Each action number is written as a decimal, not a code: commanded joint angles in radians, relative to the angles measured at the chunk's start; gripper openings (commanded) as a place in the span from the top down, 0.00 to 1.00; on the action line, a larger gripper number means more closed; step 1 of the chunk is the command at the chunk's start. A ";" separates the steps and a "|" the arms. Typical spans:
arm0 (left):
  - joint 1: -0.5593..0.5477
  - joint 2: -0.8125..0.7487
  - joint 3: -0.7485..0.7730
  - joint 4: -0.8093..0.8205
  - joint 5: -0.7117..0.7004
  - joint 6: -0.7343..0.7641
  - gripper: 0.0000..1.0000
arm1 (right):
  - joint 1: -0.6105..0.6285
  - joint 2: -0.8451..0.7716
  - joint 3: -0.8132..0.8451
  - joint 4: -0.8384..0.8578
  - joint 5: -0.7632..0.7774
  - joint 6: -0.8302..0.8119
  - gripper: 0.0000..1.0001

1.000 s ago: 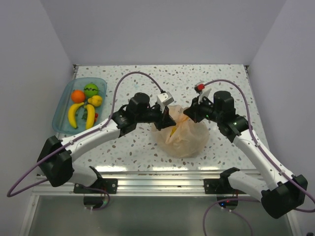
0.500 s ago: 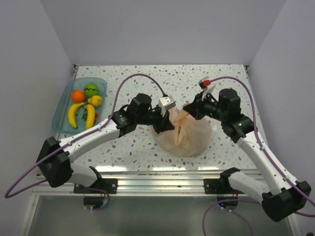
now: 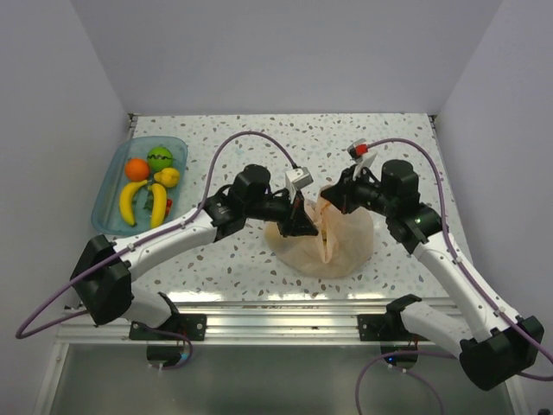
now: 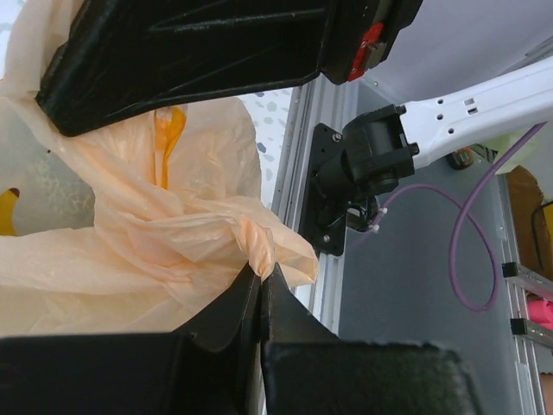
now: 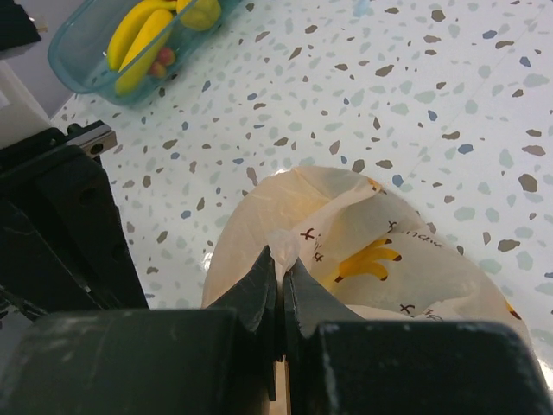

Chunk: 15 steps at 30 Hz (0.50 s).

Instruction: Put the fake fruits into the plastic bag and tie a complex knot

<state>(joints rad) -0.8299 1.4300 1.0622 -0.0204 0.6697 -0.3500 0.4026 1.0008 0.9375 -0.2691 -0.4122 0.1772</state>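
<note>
- On top of a white table (image 3: 259,138) with small dark and blue specks, everything is set out. Plain pale walls (image 3: 285,52) are seen on three sides, and a metal rail (image 3: 285,304) is fixed along the near edge.
- The left claw (image 4: 261,275) is pressed together. A bunched fold of the peach-orange plastic bag (image 3: 337,246) is pinched between its black tips.
- The right claw (image 5: 281,264) is pressed together too. A thin strip of the bag's top edge is pinched in it and held up off the table.
- The bag is found near the middle of the table, a little to the right. It rests on the table between the two claws.
- A yellow banana shape (image 5: 371,258) is seen on the bag's thin skin. It is a print, not a fruit.
- One bag, two arms and two claws are counted.
- One clear blue tray (image 3: 105,197) is counted, at the far left of the table and well apart from the bag.
- Inside the tray are counted two bananas (image 3: 130,201), one orange (image 3: 136,169), one green round fruit (image 3: 160,157) and one small yellow piece (image 3: 168,177).
</note>
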 commanded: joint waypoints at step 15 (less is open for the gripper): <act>0.026 0.060 -0.051 0.143 -0.009 -0.187 1.00 | -0.134 -0.079 0.095 -0.297 -0.212 -0.414 0.04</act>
<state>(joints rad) -0.8169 1.5242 1.0153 0.0887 0.6395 -0.5568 0.3283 0.9764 0.9798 -0.4210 -0.5140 -0.0021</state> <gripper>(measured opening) 0.028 0.945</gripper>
